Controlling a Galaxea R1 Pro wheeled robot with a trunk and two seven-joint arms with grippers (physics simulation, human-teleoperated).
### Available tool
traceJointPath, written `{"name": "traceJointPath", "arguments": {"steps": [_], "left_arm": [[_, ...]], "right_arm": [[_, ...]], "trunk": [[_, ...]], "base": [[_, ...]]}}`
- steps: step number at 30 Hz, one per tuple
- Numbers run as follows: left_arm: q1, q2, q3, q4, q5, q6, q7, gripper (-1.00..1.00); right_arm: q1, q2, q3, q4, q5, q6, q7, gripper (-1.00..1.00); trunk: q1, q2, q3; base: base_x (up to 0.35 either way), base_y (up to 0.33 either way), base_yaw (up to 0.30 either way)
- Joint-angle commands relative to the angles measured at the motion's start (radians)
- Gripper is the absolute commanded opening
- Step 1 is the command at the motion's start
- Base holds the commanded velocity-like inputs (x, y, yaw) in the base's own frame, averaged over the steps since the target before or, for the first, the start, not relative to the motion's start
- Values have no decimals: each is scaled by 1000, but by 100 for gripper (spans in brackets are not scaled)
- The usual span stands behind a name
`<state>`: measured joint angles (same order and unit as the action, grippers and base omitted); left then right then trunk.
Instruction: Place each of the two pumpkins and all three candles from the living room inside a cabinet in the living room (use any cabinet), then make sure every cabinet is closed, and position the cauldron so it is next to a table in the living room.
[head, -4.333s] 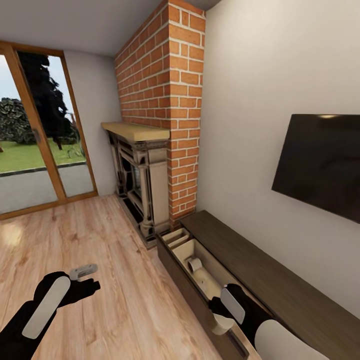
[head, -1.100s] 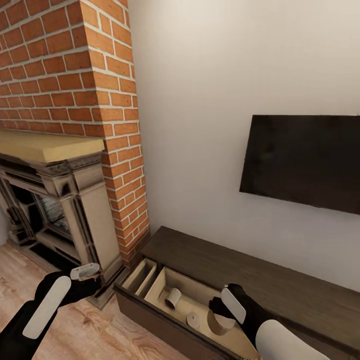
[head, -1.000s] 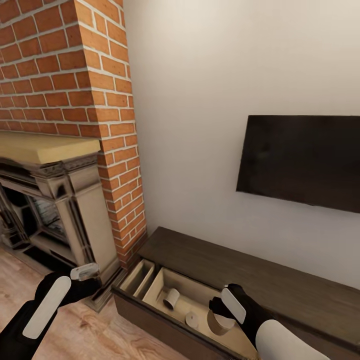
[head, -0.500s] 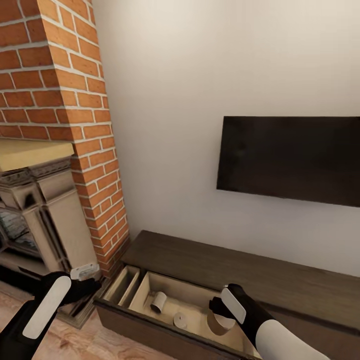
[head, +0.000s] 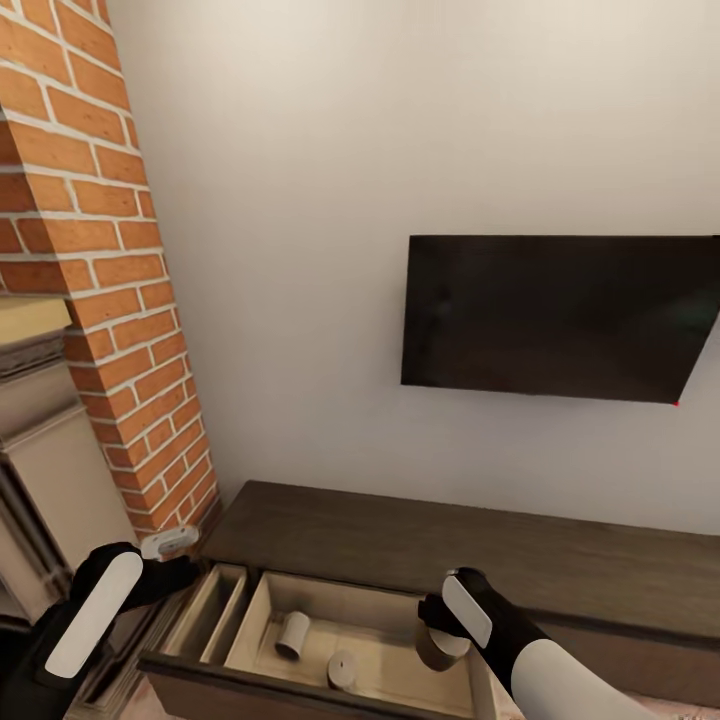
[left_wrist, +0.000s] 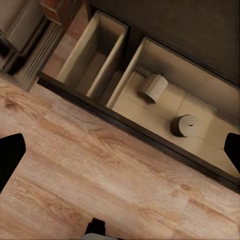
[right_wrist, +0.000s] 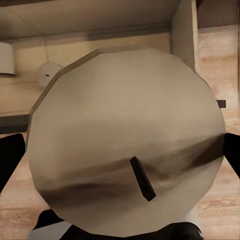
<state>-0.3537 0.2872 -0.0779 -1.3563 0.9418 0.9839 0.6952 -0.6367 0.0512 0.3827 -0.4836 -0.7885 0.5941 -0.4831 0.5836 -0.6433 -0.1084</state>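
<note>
The long dark-brown cabinet (head: 480, 545) runs along the wall, with one drawer (head: 400, 610) pulled open below me. Two pale candles rest in the drawer. One candle (head: 293, 634) (left_wrist: 152, 87) lies on its side. The other candle (head: 342, 669) (left_wrist: 184, 125) stands upright. My right gripper (head: 436, 628) (right_wrist: 120, 155) is shut on a third candle (head: 440, 652) (right_wrist: 125, 135), held over the drawer's right part with its wick toward the wrist camera. My left gripper (head: 172, 548) (left_wrist: 120, 152) hangs open over the floor, just left of the drawer. The pumpkins and the cauldron are out of view.
A black TV (head: 550, 315) hangs on the wall above the cabinet. A brick chimney (head: 90, 250) and a beige fireplace surround (head: 40, 470) stand to the left. Wood floor (left_wrist: 100, 170) lies in front of the drawer, whose left end has a narrow divided compartment (left_wrist: 92, 55).
The camera has swung right, so the fireplace slid off to the left and the cabinet and TV came to face me. Both arms keep their pose, with the candle still held.
</note>
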Motion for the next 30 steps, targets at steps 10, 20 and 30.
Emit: {"name": "traceJointPath", "arguments": {"steps": [10,20,30], "left_arm": [[-1,1,-2,-1,10,1,10,100],[-1,1,-2,0,9,1,10,100],[-1,1,-1,1,10,1,10,100]], "right_arm": [[-1,-1,7,-1,-9,1,-9,-100],[-1,3,7,-1,-9,1,-11,-100],[-1,6,8,-2,-8,13,-11,-100]], "trunk": [[1,-2,2],[1,-2,6],[1,-2,7]], "base": [[129,146,-280],[205,169,-191],[165,95,123]]}}
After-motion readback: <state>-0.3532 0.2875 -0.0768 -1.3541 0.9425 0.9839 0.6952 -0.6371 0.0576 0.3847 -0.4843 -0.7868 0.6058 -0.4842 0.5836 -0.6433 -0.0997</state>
